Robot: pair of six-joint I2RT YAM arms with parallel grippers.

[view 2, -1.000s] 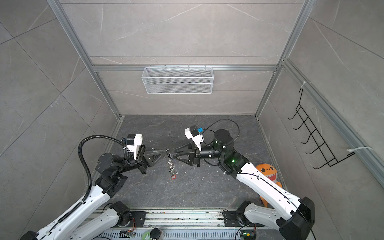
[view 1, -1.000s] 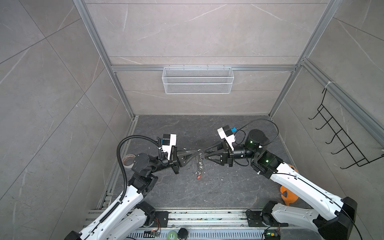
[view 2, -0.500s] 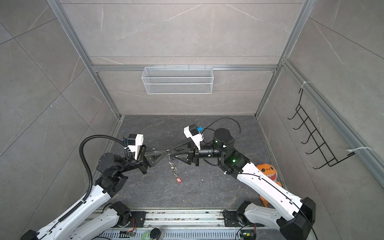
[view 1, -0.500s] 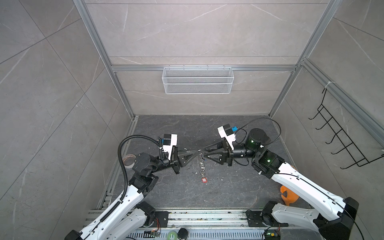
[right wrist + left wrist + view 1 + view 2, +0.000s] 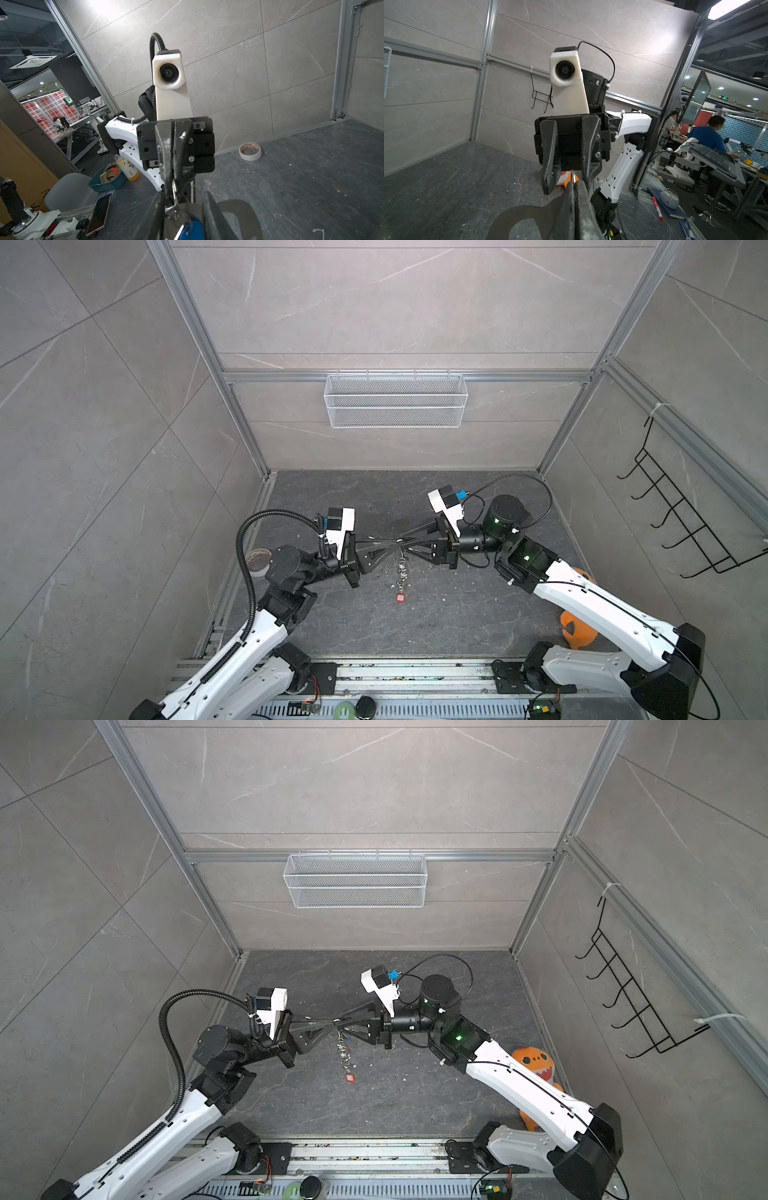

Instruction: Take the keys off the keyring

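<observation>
Where left claw (image 5: 392,544) meets right claw (image 5: 404,544): keyring (image 5: 401,568) dangles.
Left claw: pinching keyring.
Right claw: narrow round blue key (image 5: 192,228), grip unclear.
Nearby: tape roll (image 5: 257,562), orange toy (image 5: 534,1063).

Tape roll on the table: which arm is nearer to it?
Left. The left arm has its black joint right next to the tape roll; the right arm reaches in from the opposite side, well away.

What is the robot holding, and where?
The left gripper pinches the silver metal keyring by its top ring. Whether the right gripper grips the blue plastic key is unclear.
</observation>
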